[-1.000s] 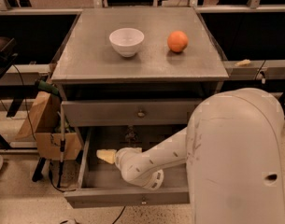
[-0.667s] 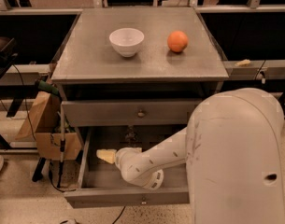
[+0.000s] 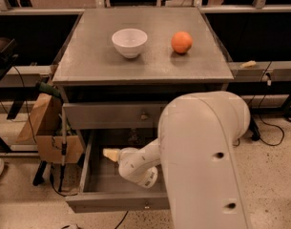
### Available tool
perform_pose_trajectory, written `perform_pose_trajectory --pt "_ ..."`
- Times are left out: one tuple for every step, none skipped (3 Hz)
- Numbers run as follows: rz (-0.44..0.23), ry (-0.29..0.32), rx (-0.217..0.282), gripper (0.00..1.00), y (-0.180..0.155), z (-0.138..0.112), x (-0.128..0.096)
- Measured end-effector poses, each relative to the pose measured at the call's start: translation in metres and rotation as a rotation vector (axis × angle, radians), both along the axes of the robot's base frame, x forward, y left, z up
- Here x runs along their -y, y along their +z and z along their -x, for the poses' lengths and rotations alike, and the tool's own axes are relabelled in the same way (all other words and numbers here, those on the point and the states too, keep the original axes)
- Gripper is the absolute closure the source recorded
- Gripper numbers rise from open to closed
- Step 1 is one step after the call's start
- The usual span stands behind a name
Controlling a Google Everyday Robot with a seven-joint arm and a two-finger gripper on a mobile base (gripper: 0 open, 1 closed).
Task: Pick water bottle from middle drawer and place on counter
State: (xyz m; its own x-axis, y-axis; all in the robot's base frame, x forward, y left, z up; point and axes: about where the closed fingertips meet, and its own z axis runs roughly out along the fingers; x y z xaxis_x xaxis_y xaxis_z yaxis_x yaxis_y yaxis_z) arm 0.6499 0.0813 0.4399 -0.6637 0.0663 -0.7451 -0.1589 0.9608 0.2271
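The middle drawer [image 3: 116, 202] is pulled open below the counter [image 3: 88, 61]. My arm [image 3: 202, 156] reaches down into it from the right. My gripper [image 3: 110, 153], with pale tips, is inside the drawer near its left side, low over the floor. A dim, clear, small shape [image 3: 133, 138] lies at the drawer's back, just right of the gripper; it may be the water bottle, but I cannot tell. The gripper does not touch it.
A white bowl [image 3: 129, 42] and an orange [image 3: 181, 42] stand on the counter. The shut upper drawer front [image 3: 111, 114] hangs just above the open drawer. A cardboard box [image 3: 49, 128] and cables sit on the floor at the cabinet's left.
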Motion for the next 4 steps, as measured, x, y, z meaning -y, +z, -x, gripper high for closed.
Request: perform_pose_trajectory --pt "0.04 -0.077 0.01 0.0 -0.013 -0.019 0.022" --pt "0.075 -0.094 -0.003 0.0 -0.027 -0.031 0.035" --pt "0.09 -0.063 -0.047 0.0 -0.042 -0.03 0.036" --pt "0.109 -0.041 -0.108 0.0 -0.057 -0.026 0.045"
